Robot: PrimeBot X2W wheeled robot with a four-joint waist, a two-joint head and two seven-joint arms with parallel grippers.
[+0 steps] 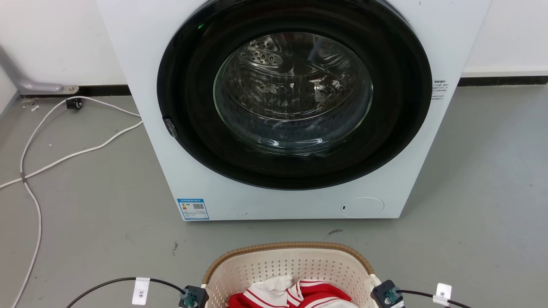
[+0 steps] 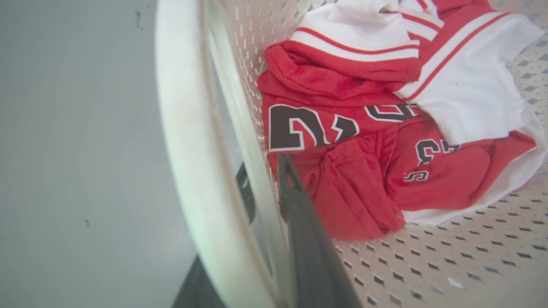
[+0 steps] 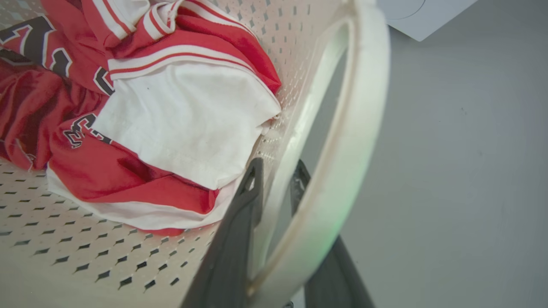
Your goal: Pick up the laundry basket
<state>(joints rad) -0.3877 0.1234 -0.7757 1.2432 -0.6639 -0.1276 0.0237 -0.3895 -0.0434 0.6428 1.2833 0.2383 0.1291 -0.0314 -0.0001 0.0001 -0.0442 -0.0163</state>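
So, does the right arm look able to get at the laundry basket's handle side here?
Probably yes: the right gripper sits at the laundry basket, one finger inside the wall, one between wall and loop handle, seemingly closed on it.

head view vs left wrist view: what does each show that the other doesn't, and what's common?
Head view, not left wrist: the washer, its blue label, and the brown rim of the laundry basket.
Left wrist view, not head: the left gripper with fingers either side of the basket wall, the white loop handle, and black numbers on the jersey.
Both: basket, red-and-white jersey, grey floor.
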